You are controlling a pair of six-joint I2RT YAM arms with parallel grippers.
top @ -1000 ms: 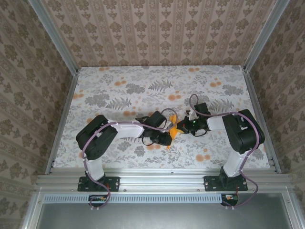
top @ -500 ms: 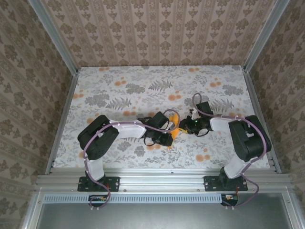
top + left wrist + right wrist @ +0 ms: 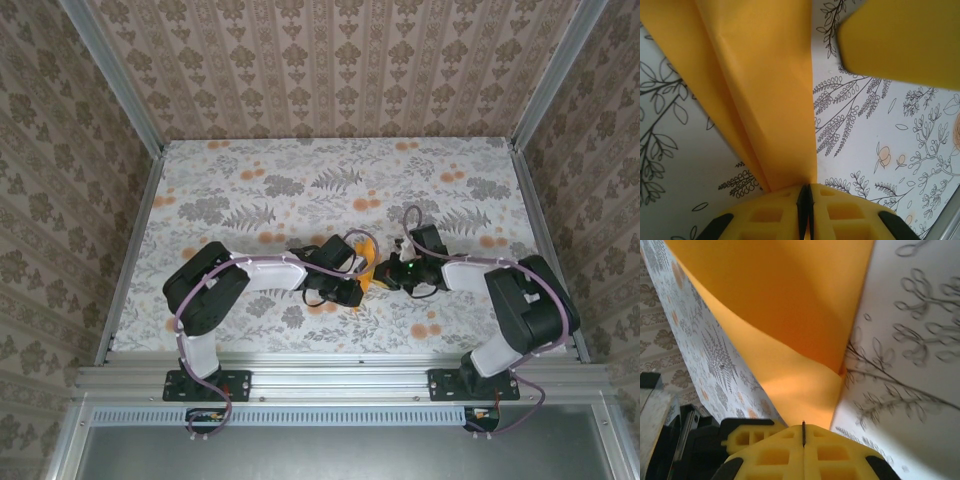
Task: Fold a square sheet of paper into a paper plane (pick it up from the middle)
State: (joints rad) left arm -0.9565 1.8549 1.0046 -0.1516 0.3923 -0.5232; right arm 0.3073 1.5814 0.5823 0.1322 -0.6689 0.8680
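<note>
Both arms reach in toward the middle of the counter (image 3: 250,190), in its near half, and between them sits the folded orange paper (image 3: 368,262). The left arm (image 3: 262,268) comes in from the left and the right arm (image 3: 470,268) from the right, and their wrists almost meet over that patch of orange.

Up close on the left wrist camera, the left fingers (image 3: 770,215) are pressed together. The paper (image 3: 765,90) runs straight out of the seam between them, so that's a clean pinch. From there it widens into a long narrow wedge with a crease down its length, and the counter's leaf print shows on both sides. At the top right of that view there's a blurred yellow block (image 3: 900,40). It may be one of the other arm's fingers, but it's too soft to say.

On the right wrist camera, the right fingers (image 3: 765,455) are closed tight too, with only a thin dark line between them. The paper's (image 3: 790,315) lower edge comes down to that line, but it lies beyond the fingertips, not between them. From there the paper sweeps away in a curved, doubled layer.
</note>
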